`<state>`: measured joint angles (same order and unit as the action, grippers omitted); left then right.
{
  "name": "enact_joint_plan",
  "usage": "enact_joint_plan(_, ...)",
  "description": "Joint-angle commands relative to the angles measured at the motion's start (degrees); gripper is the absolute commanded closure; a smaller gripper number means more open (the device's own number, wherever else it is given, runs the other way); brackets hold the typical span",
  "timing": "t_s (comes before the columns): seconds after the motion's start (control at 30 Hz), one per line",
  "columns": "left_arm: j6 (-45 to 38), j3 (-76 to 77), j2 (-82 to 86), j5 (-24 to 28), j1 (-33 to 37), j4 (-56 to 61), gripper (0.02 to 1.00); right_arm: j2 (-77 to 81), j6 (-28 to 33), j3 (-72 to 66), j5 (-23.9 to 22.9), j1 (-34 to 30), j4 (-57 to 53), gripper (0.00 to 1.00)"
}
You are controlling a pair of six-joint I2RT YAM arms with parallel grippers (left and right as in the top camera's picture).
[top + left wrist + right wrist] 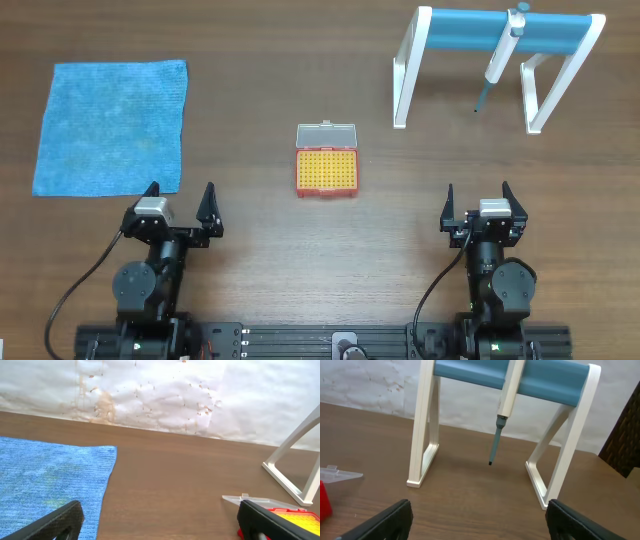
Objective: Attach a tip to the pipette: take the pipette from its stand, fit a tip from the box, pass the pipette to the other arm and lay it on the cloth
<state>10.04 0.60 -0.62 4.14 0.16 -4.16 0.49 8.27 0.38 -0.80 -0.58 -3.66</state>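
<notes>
Both arms are sitting low at the near edge of the table [260, 90], and I'm looking down on them. The left gripper [180, 192] has its fingers spread wide with nothing between them. The right gripper [478, 192] is the same, jaws apart and empty. Ahead of the right gripper, at the far right of the table, is the stand [545, 95], with white frames at each end and a blue bar across the top. The pipette [497, 60] hangs from that bar, near its middle and between the two frames. Through the right wrist camera I see its white body running down from the bar. Its dark narrow end points at the table and hangs clear of the surface, and nothing is touching it. The tip box [326, 172] sits mid-table, between the two arms and a little farther out. Its clear lid is folded back on the far side, and the yellow tips stand in rows in a red base. The cloth [112, 127] is blue and lies flat on the far left, just ahead of the left gripper and well apart from the box. On the left wrist camera, a cloth corner lies near one finger and the box edge sits by the other. A white foot of the stand shows beyond the box.
</notes>
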Motion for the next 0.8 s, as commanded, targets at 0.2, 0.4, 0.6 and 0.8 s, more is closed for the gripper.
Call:
enact_joint_plan(0.2, -1.1, -0.3, 0.4, 0.6, -0.2, 0.1, 0.023, -0.4, 0.6, -0.1, -1.1, 0.3, 0.1, 0.143)
enact_joint_plan(0.4, -1.1, -0.3, 0.4, 0.6, -0.2, 0.1, 0.023, -0.4, 0.3, -0.1, 0.9, 0.4, -0.2, 0.143)
enact_joint_plan(0.6, -1.1, -0.3, 0.4, 0.6, -0.2, 0.1, 0.027, -0.4, -9.1, -0.1, 1.2, 0.4, 1.6, 0.143)
enact_joint_plan(0.8, -1.1, -0.3, 0.4, 0.6, -0.2, 0.1, 0.02, 4.6, -14.9, 2.6, -1.3, 0.3, 5.5, 0.143)
